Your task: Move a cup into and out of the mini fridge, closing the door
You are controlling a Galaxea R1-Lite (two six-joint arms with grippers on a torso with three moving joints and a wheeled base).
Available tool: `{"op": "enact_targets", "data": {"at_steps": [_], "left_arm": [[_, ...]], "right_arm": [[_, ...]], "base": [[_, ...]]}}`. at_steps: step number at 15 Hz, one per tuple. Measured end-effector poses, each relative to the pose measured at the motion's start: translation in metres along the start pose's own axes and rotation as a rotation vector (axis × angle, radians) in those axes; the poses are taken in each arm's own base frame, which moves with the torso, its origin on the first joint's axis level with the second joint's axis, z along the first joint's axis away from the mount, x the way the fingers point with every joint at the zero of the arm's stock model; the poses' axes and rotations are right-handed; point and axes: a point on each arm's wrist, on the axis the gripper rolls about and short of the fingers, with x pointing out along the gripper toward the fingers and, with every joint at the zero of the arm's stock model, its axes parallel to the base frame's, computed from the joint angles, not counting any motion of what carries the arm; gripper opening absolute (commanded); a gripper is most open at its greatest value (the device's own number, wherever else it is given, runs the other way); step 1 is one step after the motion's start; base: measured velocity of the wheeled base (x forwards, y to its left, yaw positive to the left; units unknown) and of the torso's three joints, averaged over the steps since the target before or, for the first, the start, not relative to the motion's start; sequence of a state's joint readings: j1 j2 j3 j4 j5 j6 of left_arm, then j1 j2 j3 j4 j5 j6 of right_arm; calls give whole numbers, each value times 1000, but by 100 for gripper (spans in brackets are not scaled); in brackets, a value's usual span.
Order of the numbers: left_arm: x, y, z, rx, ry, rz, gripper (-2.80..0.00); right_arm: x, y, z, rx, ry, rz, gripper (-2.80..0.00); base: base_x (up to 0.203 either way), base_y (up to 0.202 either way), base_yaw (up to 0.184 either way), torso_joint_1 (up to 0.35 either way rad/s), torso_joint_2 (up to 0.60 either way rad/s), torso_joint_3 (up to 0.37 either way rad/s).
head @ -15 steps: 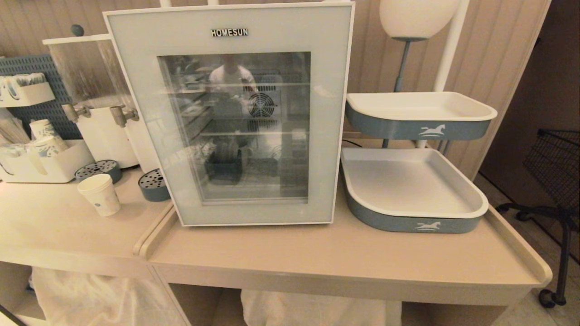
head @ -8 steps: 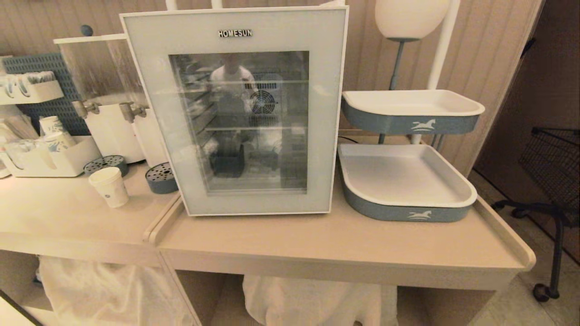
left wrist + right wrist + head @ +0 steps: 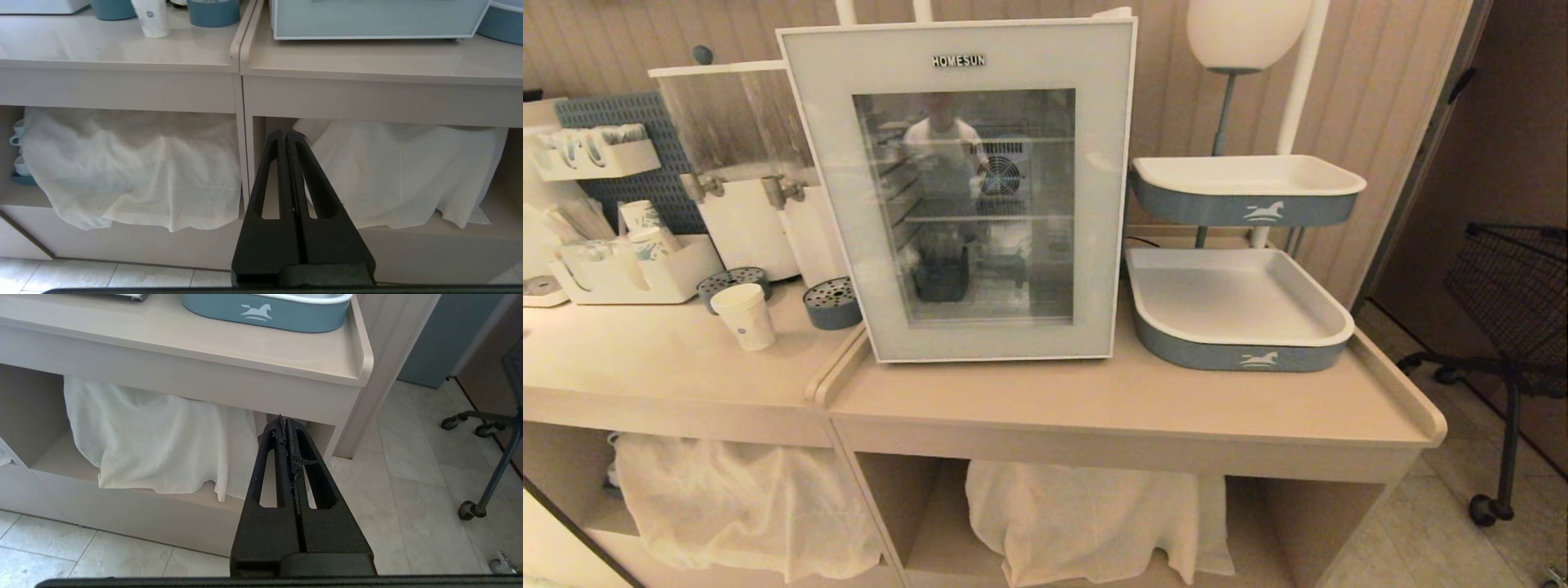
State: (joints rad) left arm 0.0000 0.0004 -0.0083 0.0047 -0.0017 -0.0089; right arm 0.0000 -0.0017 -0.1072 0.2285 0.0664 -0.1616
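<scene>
Beige counter [image 3: 1094,408] bearing mini fridge [image 3: 964,196], door [image 3: 1094,204] shut; cup [image 3: 743,316] at nine o'clock. Left gripper [image 3: 287,136] and right gripper [image 3: 286,424] pressed together, low, below counter. Backing away from the fridge.

Two pale desks [image 3: 1094,408] meet at lower centre. On the left one stand the cup [image 3: 743,317], two blue drip trays [image 3: 832,304] and a white organiser [image 3: 637,278]; on the right, the mini fridge [image 3: 968,192] and a tiered tray stand [image 3: 1237,306].
</scene>
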Motion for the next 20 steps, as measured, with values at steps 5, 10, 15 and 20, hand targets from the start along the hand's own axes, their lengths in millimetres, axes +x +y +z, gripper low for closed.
{"op": "enact_targets", "data": {"at_steps": [5, 10, 15, 20], "left_arm": [[0, 0, 0, 0, -1, 0, -280], [0, 0, 0, 0, -1, 0, -280], [0, 0, 0, 0, -1, 0, -280], [0, 0, 0, 0, 0, 0, -280]], "right_arm": [[0, 0, 0, 1, 0, 0, -280], [0, 0, 0, 2, 1, 1, -280], [0, 0, 0, 18, 1, -1, -280], [0, 0, 0, 50, 3, -13, -280]], "base": [[1, 171, -1, 3, 3, 4], [0, 193, 0, 0, 2, 3], [0, 191, 2, 4, 2, 2], [0, 193, -1, 3, 1, 1]]}}
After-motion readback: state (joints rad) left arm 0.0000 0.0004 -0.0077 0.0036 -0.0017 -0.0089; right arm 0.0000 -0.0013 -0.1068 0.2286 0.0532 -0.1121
